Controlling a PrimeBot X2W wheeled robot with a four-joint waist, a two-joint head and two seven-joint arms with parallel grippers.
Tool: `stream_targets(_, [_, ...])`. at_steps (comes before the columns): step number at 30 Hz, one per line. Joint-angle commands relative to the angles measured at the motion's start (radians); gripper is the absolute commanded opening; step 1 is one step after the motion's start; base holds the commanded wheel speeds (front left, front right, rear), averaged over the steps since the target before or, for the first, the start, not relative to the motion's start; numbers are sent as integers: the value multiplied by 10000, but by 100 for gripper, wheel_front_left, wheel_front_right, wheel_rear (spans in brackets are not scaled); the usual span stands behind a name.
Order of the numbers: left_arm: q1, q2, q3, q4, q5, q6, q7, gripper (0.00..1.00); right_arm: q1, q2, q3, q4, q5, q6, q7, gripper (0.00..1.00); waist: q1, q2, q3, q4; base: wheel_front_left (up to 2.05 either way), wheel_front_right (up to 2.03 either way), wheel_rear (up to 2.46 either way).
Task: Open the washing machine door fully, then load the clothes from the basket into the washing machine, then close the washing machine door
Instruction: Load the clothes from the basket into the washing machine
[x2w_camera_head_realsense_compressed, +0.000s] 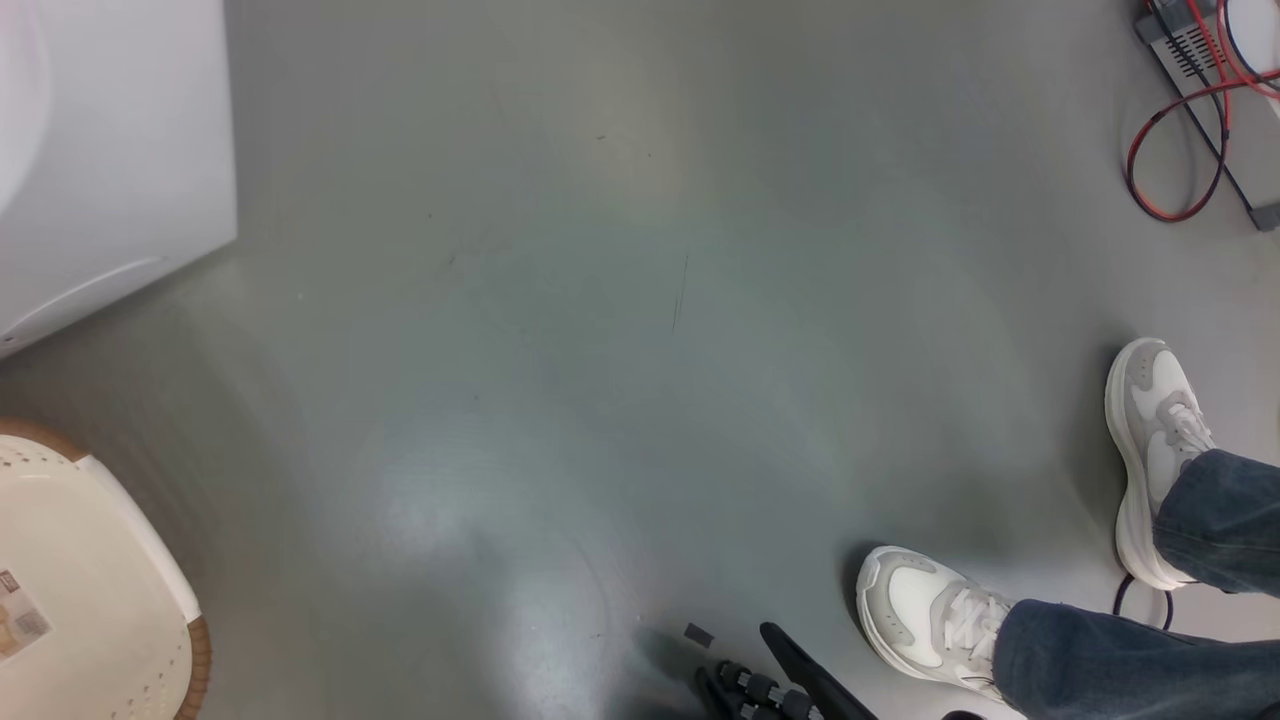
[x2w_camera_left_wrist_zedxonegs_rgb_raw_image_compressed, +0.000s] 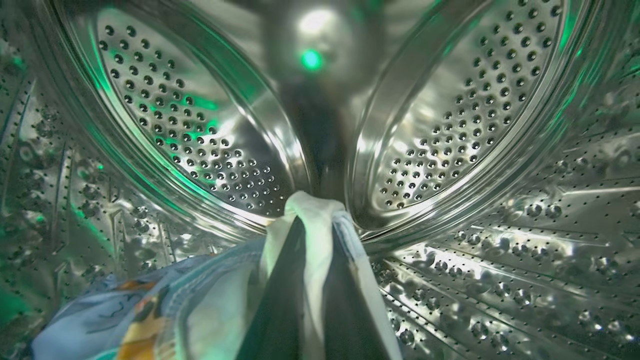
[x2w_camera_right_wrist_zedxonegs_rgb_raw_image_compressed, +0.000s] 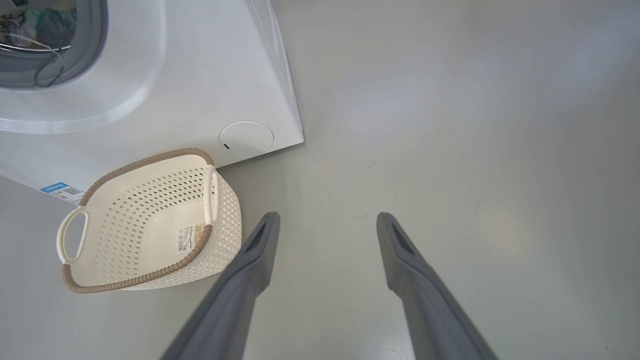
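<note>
My left gripper (x2w_camera_left_wrist_zedxonegs_rgb_raw_image_compressed: 312, 220) is deep inside the washing machine's steel perforated drum (x2w_camera_left_wrist_zedxonegs_rgb_raw_image_compressed: 475, 100). It is shut on the clothes (x2w_camera_left_wrist_zedxonegs_rgb_raw_image_compressed: 310, 235): cream-white cloth is pinched between its dark fingers (x2w_camera_left_wrist_zedxonegs_rgb_raw_image_compressed: 285, 305), and light blue fabric with orange patches (x2w_camera_left_wrist_zedxonegs_rgb_raw_image_compressed: 125, 315) hangs to the lower left. My right gripper (x2w_camera_right_wrist_zedxonegs_rgb_raw_image_compressed: 327, 220) stands open over bare floor, to the right of the basket (x2w_camera_right_wrist_zedxonegs_rgb_raw_image_compressed: 150, 160). The cream basket with its brown rim lies empty beside the white washing machine (x2w_camera_right_wrist_zedxonegs_rgb_raw_image_compressed: 200, 75), whose grey gasket (x2w_camera_right_wrist_zedxonegs_rgb_raw_image_compressed: 95, 40) rings the opening. The washing machine door is out of view.
In the head view a person's two pale shoes (x2w_camera_head_realsense_compressed: 930, 610) and jeans stand at the right. Red and black cables (x2w_camera_head_realsense_compressed: 1190, 150) lie at the top right. The washing machine's corner (x2w_camera_head_realsense_compressed: 110, 180) and the basket (x2w_camera_head_realsense_compressed: 90, 580) are at the left, with grey floor (x2w_camera_head_realsense_compressed: 640, 350) between.
</note>
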Motion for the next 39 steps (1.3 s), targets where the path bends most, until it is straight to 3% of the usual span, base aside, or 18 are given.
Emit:
stream_targets(1, [-224, 489, 31, -270, 94, -186, -148, 0, 304, -183, 160, -218, 24, 16, -49, 100, 0, -1, 58, 7, 0, 0, 0])
stream_targets(6, [-463, 496, -160, -188, 169, -672, -498, 0, 330, -183, 128, -290, 16, 16, -49, 100, 0, -1, 130, 6, 0, 0, 0])
stream_targets(11, [-365, 453, -484, 575, 189, -1053, 9, 0, 360, -183, 55, -245, -34, 16, -49, 100, 0, -1, 34, 17, 0, 0, 0])
stream_targets(14, [-425, 370, -527, 890, 60, -1166, 367, 50, 314, -183, 128, -198, -49, 16, -49, 100, 0, -1, -46, 21, 0, 0, 0])
stream_targets(15, [-467, 337, -450, 964, -37, -1137, 363, 100, 287, -183, 159, -182, -54, 16, -49, 100, 0, -1, -74, 23, 0, 0, 0])
stream_targets(26, [35, -11, -62, 1490, -516, -639, -268, 100, -373, -183, 301, 177, -154, 16, -49, 100, 0, -1, -658, 77, 0, 0, 0])
stream_targets(31, [665, -743, 129, 1668, -816, -372, -568, 100, -664, -183, -45, 361, -163, 16, -49, 100, 0, -1, -1151, 618, 0, 0, 0])
stream_targets(39, [1908, -1899, 114, 1546, -917, -532, -783, 100, -1010, -183, -600, 795, -200, 16, -49, 100, 0, -1, -2161, 1500, 0, 0, 0])
